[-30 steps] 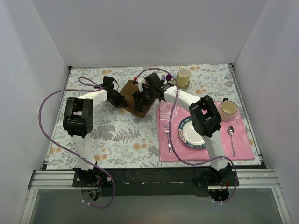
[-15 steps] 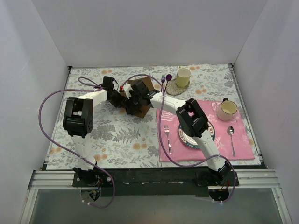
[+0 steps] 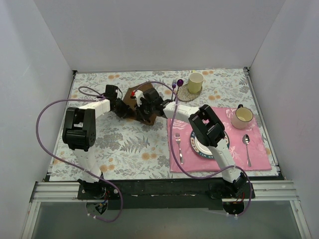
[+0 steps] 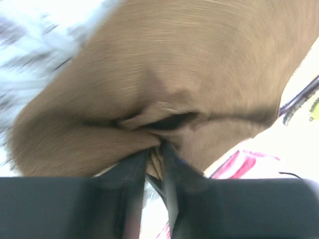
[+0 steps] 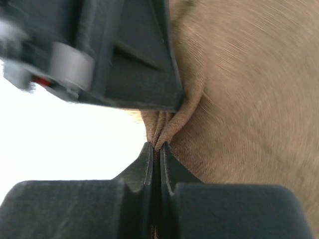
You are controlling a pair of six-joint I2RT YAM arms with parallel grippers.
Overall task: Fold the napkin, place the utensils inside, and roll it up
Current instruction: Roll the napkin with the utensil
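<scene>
Folding step in hand: the napkin [image 3: 150, 117], a soft, creased dark brown cloth, is gripped at once by the left jaws and the right jaws, each pair clenched on a pinched pleat of fine matte weave (the two pairs sit close together). It is held bunched between them over the floral tabletop [image 3: 124, 144]. Next, it is judged, an edge must be drawn across and laid flat. The fork [image 3: 178, 148] and spoon [image 3: 247, 144] are left well right of the jaws.

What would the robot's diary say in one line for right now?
step: fold napkin | left end effector: shut on napkin | right end effector: shut on napkin | fork, spoon: on pink mat
</scene>
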